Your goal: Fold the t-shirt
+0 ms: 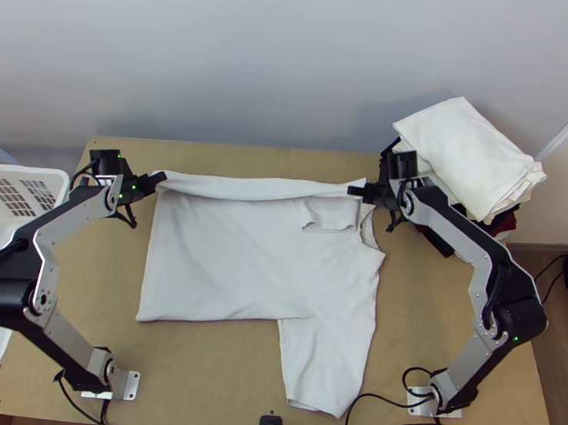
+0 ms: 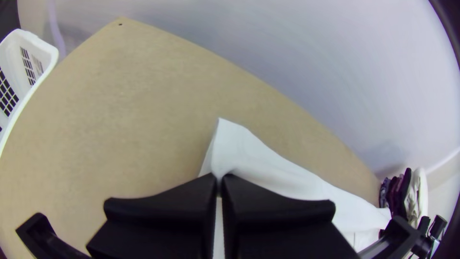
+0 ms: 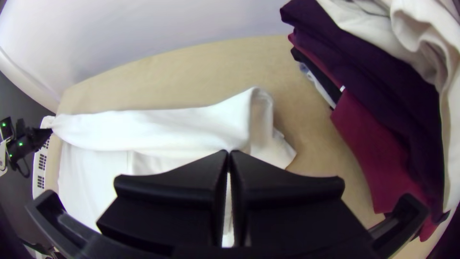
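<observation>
The white, short-sleeved t-shirt lies across the middle of the table, mostly spread, its far side raised in a long narrow band between your two grippers. Your left gripper, with wide flat black fingers, is closed on the band's hem end; your matching right gripper is closed on the shoulder end. If one pinch slips while you carry the band over, that end will probably drop early and leave the fold skewed. Uneven arm speeds could twist it, and pulling the grippers apart could drag the flat body along. The small doubled sleeve flap near the right gripper may bunch underneath as the band comes down. The other sleeve reaches towards the near edge, so it likely needs its own fold. Beside the right arm, the tall stack of folded clothes, white on top, stands close enough to be knocked by a wide swing.

You can't tell how many layers either gripper has pinched, since the fingers cover the cloth there. The band hides whatever lies beneath it, and the neckline is hard to make out by the right gripper. The white plastic basket is cut off at the left edge of the top view.
</observation>
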Robot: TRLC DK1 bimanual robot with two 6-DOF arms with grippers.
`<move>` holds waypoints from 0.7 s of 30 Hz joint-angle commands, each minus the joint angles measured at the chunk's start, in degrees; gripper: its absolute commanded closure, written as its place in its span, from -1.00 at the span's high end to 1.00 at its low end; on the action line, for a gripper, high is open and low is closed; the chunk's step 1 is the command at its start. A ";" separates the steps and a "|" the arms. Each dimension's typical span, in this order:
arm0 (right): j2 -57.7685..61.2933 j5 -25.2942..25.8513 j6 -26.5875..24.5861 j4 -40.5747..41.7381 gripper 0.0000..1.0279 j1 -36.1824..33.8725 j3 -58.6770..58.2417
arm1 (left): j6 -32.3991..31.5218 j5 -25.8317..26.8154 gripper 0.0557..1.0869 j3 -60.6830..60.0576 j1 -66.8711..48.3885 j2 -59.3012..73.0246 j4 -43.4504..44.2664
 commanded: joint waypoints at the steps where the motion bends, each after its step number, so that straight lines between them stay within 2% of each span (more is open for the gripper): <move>1: -2.33 0.74 0.99 0.72 -0.95 0.65 -3.88 | -1.68 0.58 -0.92 -3.70 -0.34 -3.08 1.09; 9: -3.91 1.71 2.48 7.22 -0.95 0.47 -11.09 | -1.50 1.19 -0.92 -9.07 -0.69 -4.66 1.01; 10: -3.91 1.71 2.92 7.22 -0.94 0.03 -11.18 | -1.15 1.11 -0.89 -9.51 -0.95 -4.75 0.92; 11: -3.82 1.71 3.27 7.22 -0.92 -0.32 -11.18 | -0.89 0.93 -0.69 -9.94 -0.95 -4.93 0.92; 12: -3.91 1.71 3.45 7.22 -0.66 -0.58 -11.27 | -0.27 0.93 -0.31 -10.38 -1.04 -5.28 0.66; 13: -4.00 1.79 4.06 7.14 -0.26 -0.94 -11.53 | -0.19 0.67 0.11 -10.74 -1.04 -5.81 0.66; 14: -4.00 1.88 5.29 5.99 0.08 -1.46 -11.62 | -0.01 0.58 0.44 -11.09 -1.04 -6.42 0.48; 15: -4.18 1.88 6.00 4.59 0.36 -1.90 -11.53 | 0.08 0.49 0.62 -11.18 -1.04 -6.95 0.39; 17: -4.53 1.88 6.88 1.77 0.69 -2.87 -11.36 | 0.34 0.40 0.82 -11.61 -0.60 -8.36 0.22; 18: -4.70 1.88 6.88 -0.16 0.81 -3.22 -11.09 | 0.34 0.40 0.82 -11.79 -0.34 -9.06 0.22; 19: -5.41 1.88 6.79 -2.71 0.88 -3.40 -10.74 | 0.34 0.40 0.83 -11.97 0.01 -9.85 0.22; 21: -9.36 1.97 6.96 -7.10 0.88 -3.57 -11.79 | 0.34 0.40 0.88 -12.05 1.07 -11.34 0.04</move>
